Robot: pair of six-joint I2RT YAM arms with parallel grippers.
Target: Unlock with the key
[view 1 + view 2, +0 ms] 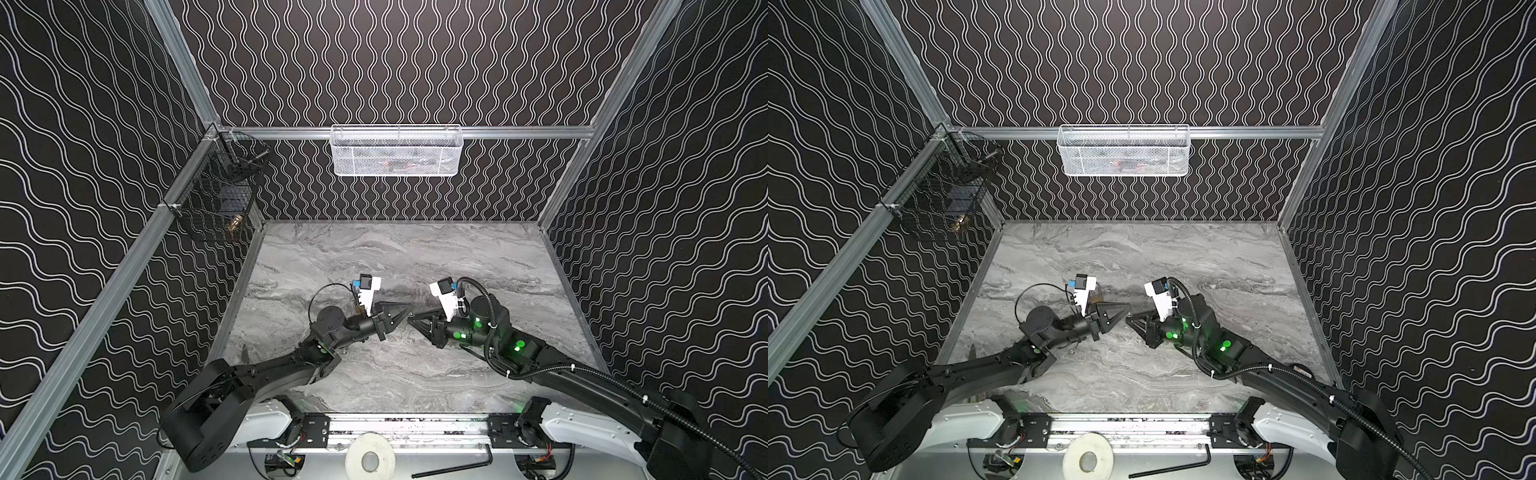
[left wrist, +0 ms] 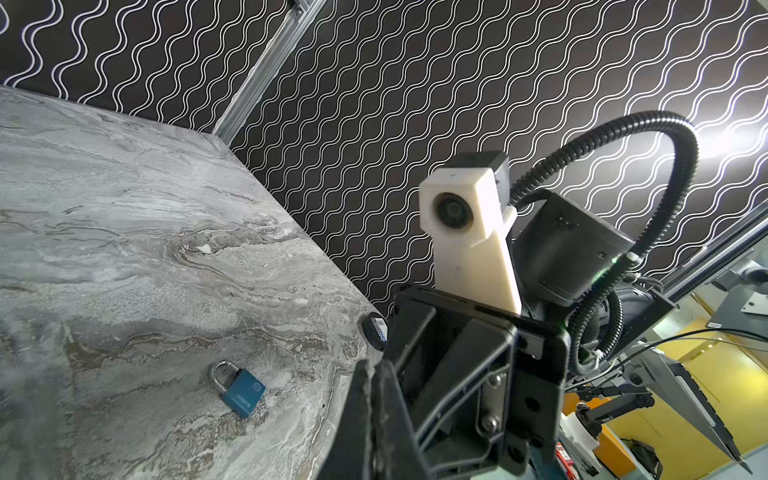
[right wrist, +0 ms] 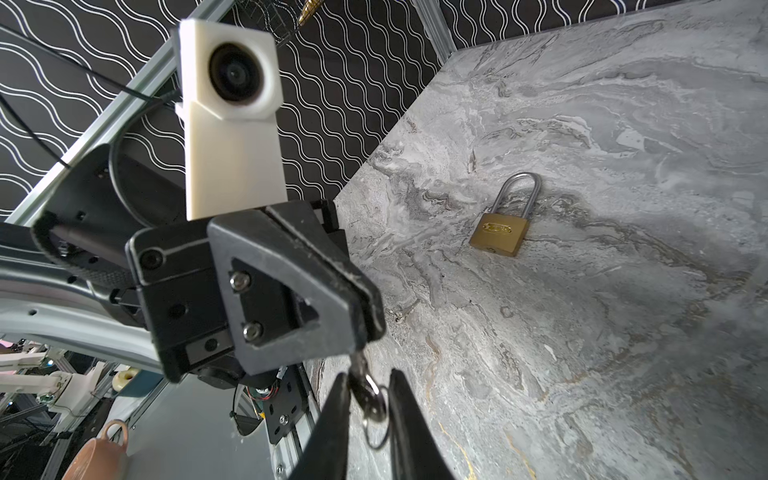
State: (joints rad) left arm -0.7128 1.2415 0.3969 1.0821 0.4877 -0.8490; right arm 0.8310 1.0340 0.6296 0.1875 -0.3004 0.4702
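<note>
Two grippers meet mid-air: the left gripper (image 3: 371,329), clamped tight, dangles the key (image 3: 370,401) between the right gripper's (image 3: 369,375) narrowly parted fingers (image 3: 328,424). Best clamp its bow squarely before the left releases. The brass padlock (image 3: 498,232) lies on the marble table (image 3: 623,124) below.

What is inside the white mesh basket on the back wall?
Through the white mesh basket only a reddish shape shows near its bottom; the mesh hides what it is.

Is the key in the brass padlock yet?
No, the key hangs from the left end effector, while the brass padlock lies apart.
</note>
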